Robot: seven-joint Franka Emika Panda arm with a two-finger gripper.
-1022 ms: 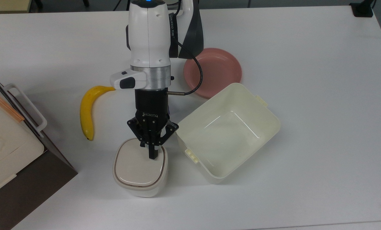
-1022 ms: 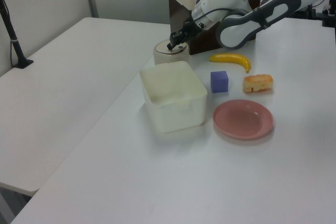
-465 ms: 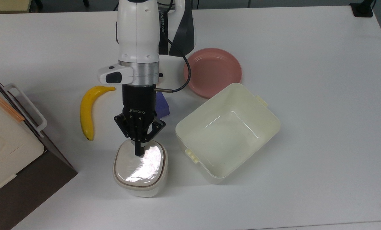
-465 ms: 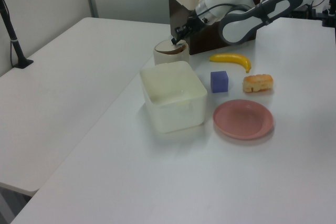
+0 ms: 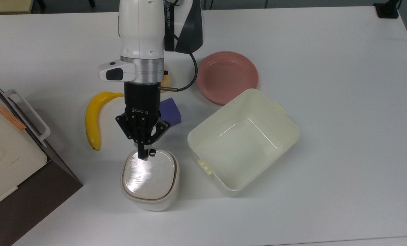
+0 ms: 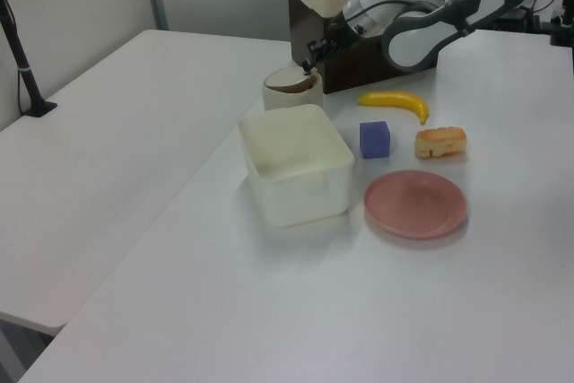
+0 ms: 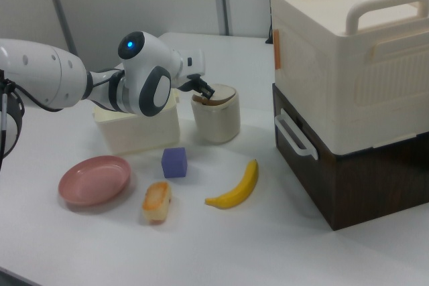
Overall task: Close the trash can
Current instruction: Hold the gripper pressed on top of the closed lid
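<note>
The tool (image 5: 142,154) has slid back across the trash can (image 5: 150,179), from the middle of the lid to its edge nearest the arm. In the top view it has also moved left, so more of the purple block (image 5: 170,111) shows, and a bit of bread (image 5: 166,81) now peeks out beside the arm.

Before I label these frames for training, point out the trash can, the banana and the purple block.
trash can (image 5: 149,176): top view, lid centre.
banana (image 5: 92,119): top view, mid-curve.
purple block (image 5: 170,110): top view, upper face.
</note>
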